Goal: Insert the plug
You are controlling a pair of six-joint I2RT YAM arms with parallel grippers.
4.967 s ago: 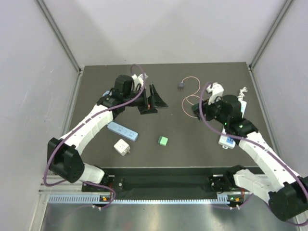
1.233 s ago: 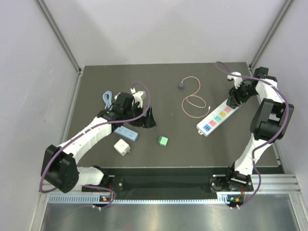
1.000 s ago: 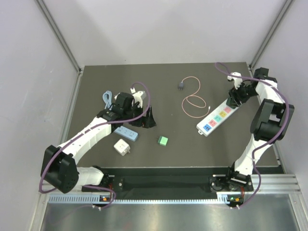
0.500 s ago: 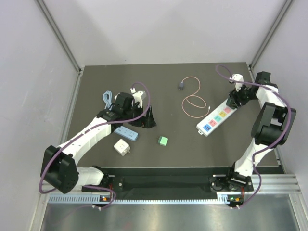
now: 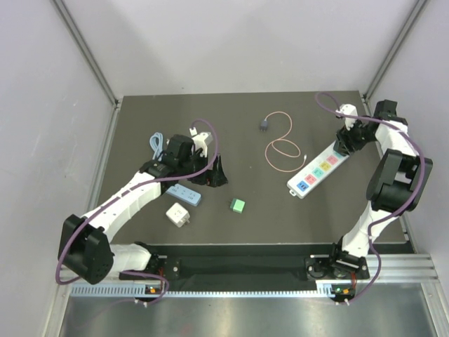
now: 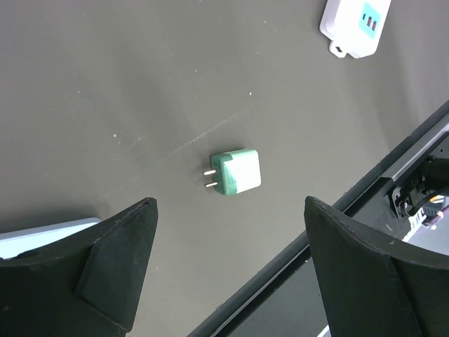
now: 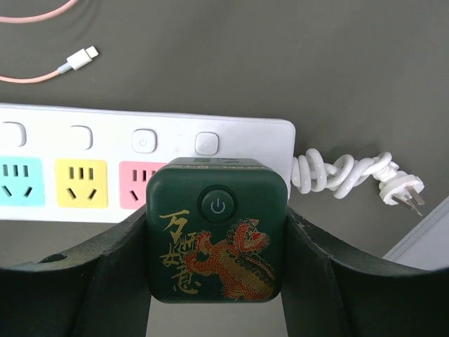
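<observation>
The plug [image 5: 264, 126], a small dark grey head, lies at the table's back centre. Its pink cable [image 5: 280, 149] loops toward the white power strip [image 5: 316, 168], and its white tip [image 7: 83, 57] lies just beyond the strip [image 7: 70, 165]. My right gripper [image 5: 349, 137] [image 7: 216, 242] is shut on a dark green cube adapter [image 7: 217, 189] with a power button and a dragon print. It holds the cube over the strip's cord-end socket; I cannot tell if it is seated. My left gripper [image 5: 214, 175] [image 6: 230, 232] is open and empty above a small green plug [image 6: 236, 173].
The small green plug also shows in the top view [image 5: 238, 205]. A blue strip [image 5: 184, 194], a white cube adapter [image 5: 177, 215] and a light-blue cable [image 5: 157, 144] lie at left. The strip's coiled white cord [image 7: 344, 175] lies by the right wall.
Since five seconds ago the right arm swung out to the strip's far right end, and the left arm pulled nearer. In the last second the right wrist shifted slightly right.
</observation>
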